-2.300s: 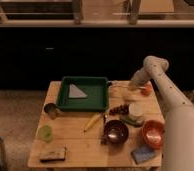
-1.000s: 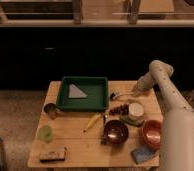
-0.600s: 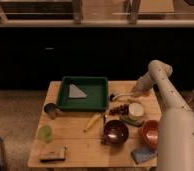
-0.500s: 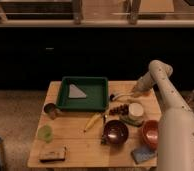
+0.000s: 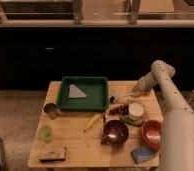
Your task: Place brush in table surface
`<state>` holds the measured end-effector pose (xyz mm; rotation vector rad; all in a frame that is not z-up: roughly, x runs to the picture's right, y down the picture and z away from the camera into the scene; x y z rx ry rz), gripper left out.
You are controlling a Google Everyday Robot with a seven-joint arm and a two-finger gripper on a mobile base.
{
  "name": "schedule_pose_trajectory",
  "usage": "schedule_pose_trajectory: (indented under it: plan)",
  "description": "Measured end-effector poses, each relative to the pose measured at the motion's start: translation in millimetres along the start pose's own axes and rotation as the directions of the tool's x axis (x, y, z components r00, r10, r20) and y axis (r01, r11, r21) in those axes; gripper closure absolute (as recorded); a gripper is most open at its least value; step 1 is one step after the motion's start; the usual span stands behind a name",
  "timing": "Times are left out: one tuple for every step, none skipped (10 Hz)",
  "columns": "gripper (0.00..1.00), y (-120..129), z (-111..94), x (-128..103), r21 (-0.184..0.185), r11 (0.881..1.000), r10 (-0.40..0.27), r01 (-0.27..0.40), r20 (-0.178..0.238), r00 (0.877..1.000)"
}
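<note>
The brush [image 5: 121, 96] is a slim pale stick with a small dark head at its left end. It lies low over the back right of the tan wooden table surface [image 5: 75, 142], just right of the green tray. My gripper [image 5: 135, 91] is at the brush's right end, at the tip of the white arm [image 5: 162, 80] that reaches in from the right. I cannot see whether the brush rests on the wood or whether the gripper touches it.
A green tray [image 5: 84, 102] at the back holds a grey wedge [image 5: 76, 91]. In front of the brush are a dark cluster [image 5: 121, 108], a white cup [image 5: 136, 112], a brown bowl [image 5: 115, 131], an orange bowl [image 5: 152, 133], a yellow elongated object [image 5: 93, 121] and a blue sponge [image 5: 142, 154]. At the left are a metal cup [image 5: 51, 110], a green cup [image 5: 45, 132] and a brown block [image 5: 52, 154].
The gripper has come down and slightly toward the front, from above the table's back right edge to the brush's end. It has hardly moved in the last second.
</note>
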<state>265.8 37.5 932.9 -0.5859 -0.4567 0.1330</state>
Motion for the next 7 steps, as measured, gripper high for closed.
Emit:
schedule_pose_trajectory:
  plan:
    - [0.2,-0.1,-1.0,-0.3,0.005,1.0,-0.001,0.001,0.005,1.0]
    - [0.2,-0.1,-1.8,-0.6,0.008,1.0,-0.002,0.002,0.009,1.0]
    - [0.2,-0.5,-2.6,-1.6,0.01,1.0,-0.002,0.002,0.013,1.0]
    - [0.2,-0.5,-3.5,-2.2,0.014,1.0,-0.001,0.001,0.02,1.0]
    - [0.2,-0.5,-4.4,-2.6,0.017,1.0,0.0,0.0,0.026,1.0]
    - [0.2,-0.9,-6.4,-2.9,0.023,1.0,0.002,-0.003,0.032,0.999]
    - [0.2,-1.5,-8.3,-3.1,0.029,1.0,0.005,-0.006,0.039,0.999]
